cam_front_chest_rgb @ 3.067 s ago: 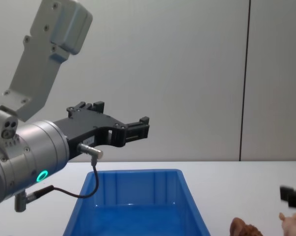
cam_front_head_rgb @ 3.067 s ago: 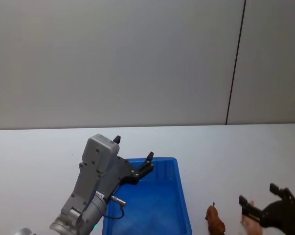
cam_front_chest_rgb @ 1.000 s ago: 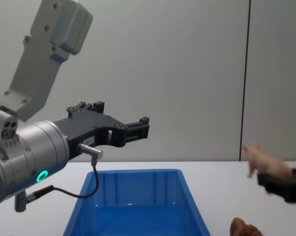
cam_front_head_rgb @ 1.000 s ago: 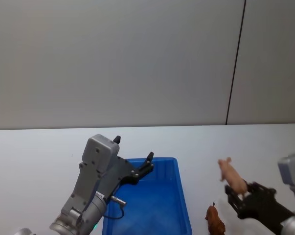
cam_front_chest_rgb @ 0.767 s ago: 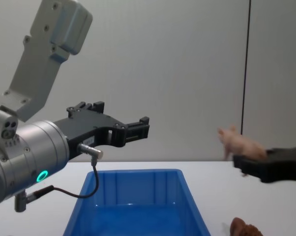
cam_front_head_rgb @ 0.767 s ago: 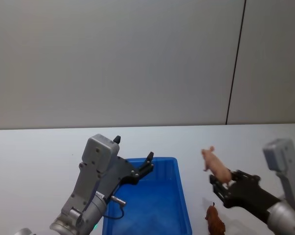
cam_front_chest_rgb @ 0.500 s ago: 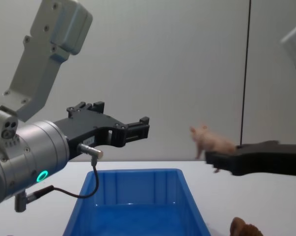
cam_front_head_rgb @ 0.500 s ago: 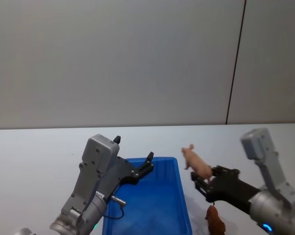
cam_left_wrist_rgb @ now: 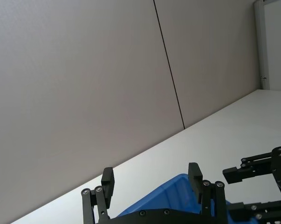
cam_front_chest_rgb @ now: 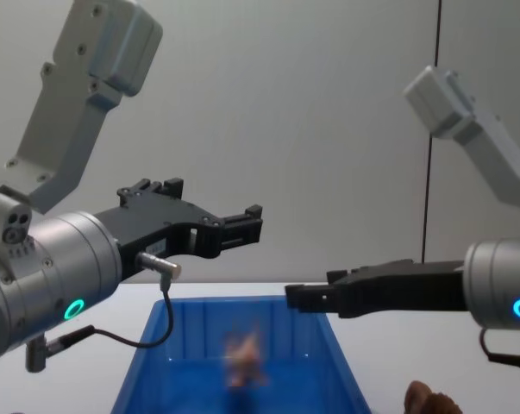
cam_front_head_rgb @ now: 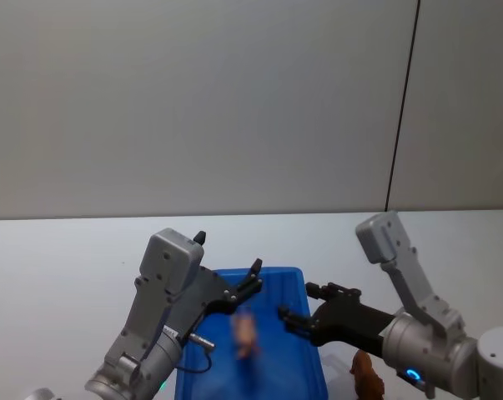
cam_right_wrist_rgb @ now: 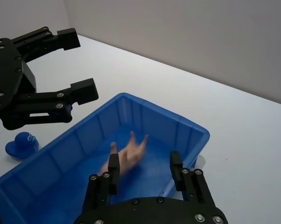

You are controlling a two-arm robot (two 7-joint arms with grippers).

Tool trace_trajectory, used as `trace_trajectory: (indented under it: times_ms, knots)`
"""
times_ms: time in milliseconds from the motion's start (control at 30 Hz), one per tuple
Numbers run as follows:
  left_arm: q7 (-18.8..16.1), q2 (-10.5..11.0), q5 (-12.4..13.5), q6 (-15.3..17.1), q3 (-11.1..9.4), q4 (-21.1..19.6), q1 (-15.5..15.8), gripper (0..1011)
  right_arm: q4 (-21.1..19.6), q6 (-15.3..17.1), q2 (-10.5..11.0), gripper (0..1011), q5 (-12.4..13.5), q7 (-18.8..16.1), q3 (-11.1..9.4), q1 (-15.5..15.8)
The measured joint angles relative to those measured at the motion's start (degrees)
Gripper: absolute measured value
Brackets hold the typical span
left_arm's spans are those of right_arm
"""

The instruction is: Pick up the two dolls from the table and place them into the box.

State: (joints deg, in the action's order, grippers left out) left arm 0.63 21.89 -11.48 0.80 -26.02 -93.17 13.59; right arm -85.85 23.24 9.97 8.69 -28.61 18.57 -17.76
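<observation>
The pale pink pig doll (cam_front_head_rgb: pixel 246 333) is blurred in mid-fall inside the blue box (cam_front_head_rgb: pixel 272 273); it also appears in the right wrist view (cam_right_wrist_rgb: pixel 128 156) and chest view (cam_front_chest_rgb: pixel 242 358). My right gripper (cam_front_head_rgb: pixel 297 302) hovers open above the box's right side (cam_right_wrist_rgb: pixel 145 161), holding nothing. The reddish-brown doll (cam_front_head_rgb: pixel 366 377) lies on the white table (cam_front_head_rgb: pixel 67 267) just right of the box, low in the chest view (cam_front_chest_rgb: pixel 432 401). My left gripper (cam_front_head_rgb: pixel 228 252) hangs open and still above the box's far left corner (cam_left_wrist_rgb: pixel 151 173).
A small blue object (cam_right_wrist_rgb: pixel 19 144) sits on the table beside the box's left side. A plain grey wall with a dark vertical seam (cam_front_head_rgb: pixel 401 125) stands behind the table. Bare tabletop stretches to the far left and far right.
My right gripper carried the pig up and leftward over the box, then opened; the pig has dropped away from its fingers into the box. The left arm has not moved.
</observation>
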Motion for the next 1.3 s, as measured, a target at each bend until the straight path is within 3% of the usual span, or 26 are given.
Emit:
trace_trajectory:
  times_ms: [233,433,933,1300]
  knots:
    - [0.0,0.0,0.0,0.0,0.0,0.0,0.0,1001,0.4,-0.4,-0.2,854,-0.6,-0.7,0.5,-0.5]
    - [0.0,0.0,0.0,0.0,0.0,0.0,0.0,1001,-1.4,-0.9,0.9,997,-0.3,0.4,0.1,0.8]
    - [0.0,0.0,0.0,0.0,0.0,0.0,0.0,1001,-9.1,-2.8,6.4,1001,3.7,7.4,-1.8,9.1]
    - [0.0,0.0,0.0,0.0,0.0,0.0,0.0,1001,-12.6,-2.6,9.3,1001,6.4,10.4,-2.7,13.8]
